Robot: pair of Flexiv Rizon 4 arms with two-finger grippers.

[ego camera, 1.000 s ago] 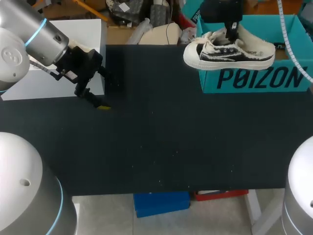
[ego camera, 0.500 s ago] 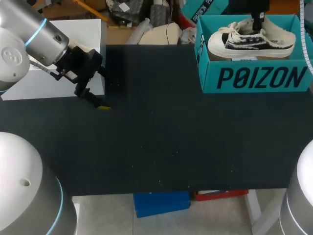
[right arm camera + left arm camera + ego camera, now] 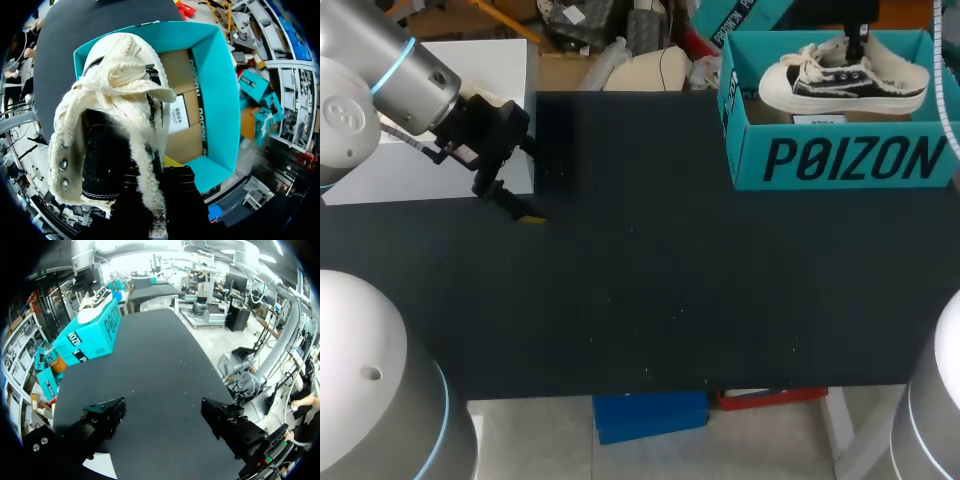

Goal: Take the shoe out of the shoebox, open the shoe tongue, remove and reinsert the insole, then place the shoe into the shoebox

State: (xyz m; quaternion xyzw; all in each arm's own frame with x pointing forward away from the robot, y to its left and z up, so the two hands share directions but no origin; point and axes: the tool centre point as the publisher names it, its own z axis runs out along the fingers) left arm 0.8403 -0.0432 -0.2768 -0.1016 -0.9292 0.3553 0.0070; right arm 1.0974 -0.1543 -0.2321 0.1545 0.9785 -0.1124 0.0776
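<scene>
A white and black canvas shoe hangs just above the open teal shoebox at the table's back right, toe pointing left. My right gripper comes down from above and is shut on the shoe's collar. In the right wrist view the shoe fills the space ahead of the gripper, with the shoebox's cardboard floor below it. My left gripper stands open and holds nothing, well above the table's left side. In the left wrist view its fingers stand wide apart, with the shoebox far ahead.
A white board lies at the back left under my left arm. The black tabletop stretches between the two arms.
My right gripper has carried the shoe from over the shoebox's front left corner back and to the right, then lowered it toward the box. The left arm has not moved.
</scene>
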